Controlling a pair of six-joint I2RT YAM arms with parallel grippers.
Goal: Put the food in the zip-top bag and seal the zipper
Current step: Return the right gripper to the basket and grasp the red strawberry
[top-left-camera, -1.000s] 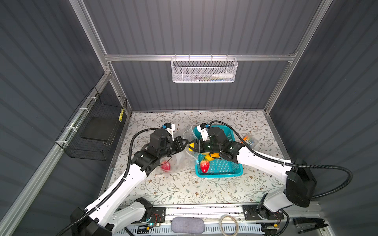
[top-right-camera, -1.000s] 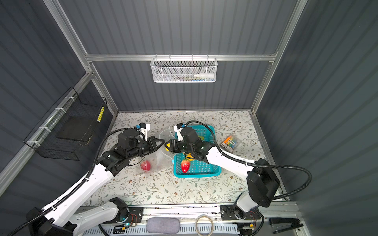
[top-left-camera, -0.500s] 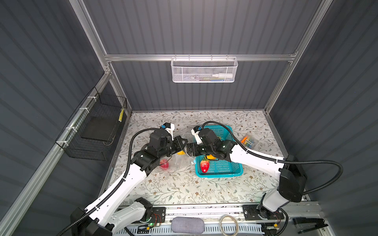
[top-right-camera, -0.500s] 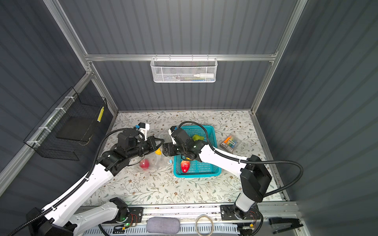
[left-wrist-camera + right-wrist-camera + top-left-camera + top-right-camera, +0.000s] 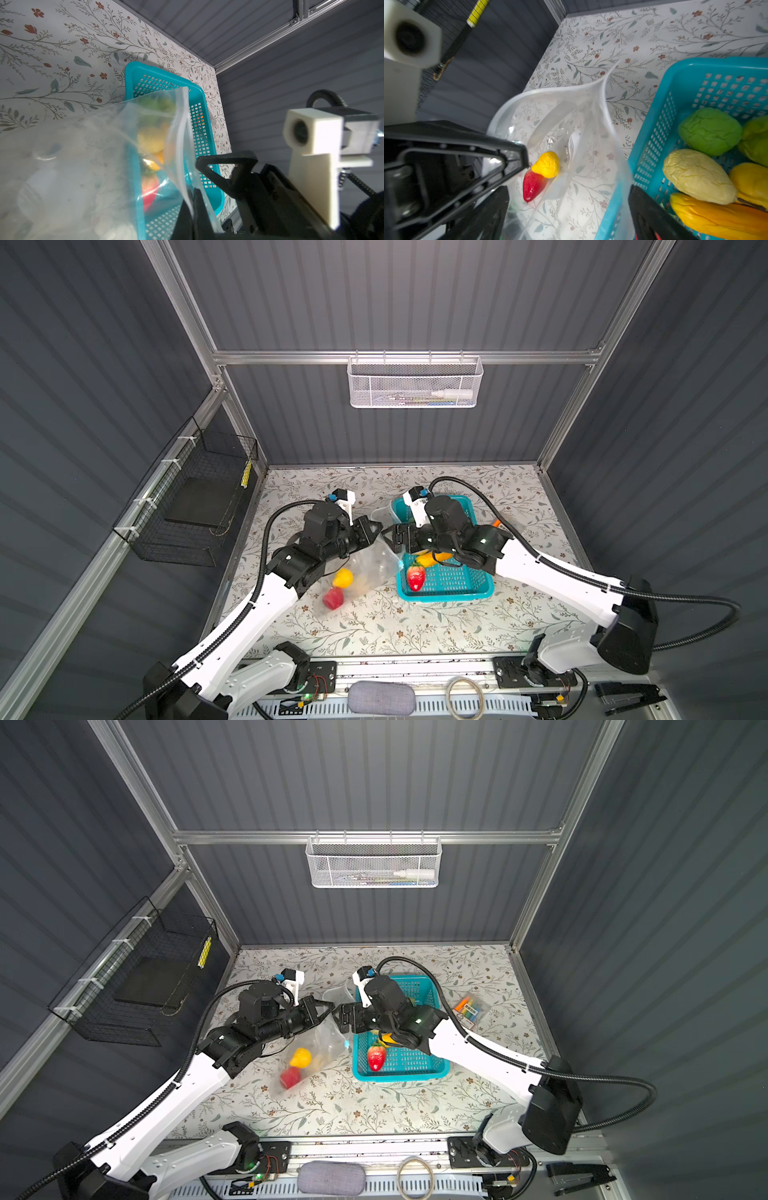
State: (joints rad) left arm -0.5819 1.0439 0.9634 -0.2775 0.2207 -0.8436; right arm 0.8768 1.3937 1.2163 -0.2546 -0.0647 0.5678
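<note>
My left gripper (image 5: 376,526) (image 5: 195,199) is shut on the rim of the clear zip-top bag (image 5: 365,568) (image 5: 571,124) and holds its mouth up. The zipper (image 5: 184,124) runs as a clear strip along that rim. Inside the bag lie two pieces of food, one yellow (image 5: 343,577) (image 5: 547,164) and one red (image 5: 333,598) (image 5: 532,186). My right gripper (image 5: 388,537) (image 5: 569,199) stands open at the bag's mouth, holding nothing. The other food lies in the teal basket (image 5: 449,593): a strawberry (image 5: 415,577), two green pieces (image 5: 710,131), a pale yellow piece (image 5: 695,174), a yellow piece and an orange-yellow piece (image 5: 716,216).
The teal basket touches the bag's right side. A packet of coloured sticks (image 5: 469,1009) lies right of the basket. A black wire basket (image 5: 195,506) hangs on the left wall. A white mesh basket (image 5: 415,381) hangs on the back wall.
My right gripper has opened and let go of the yellow piece, which slid down the bag to rest beside the red one. The left gripper kept its hold on the rim.
</note>
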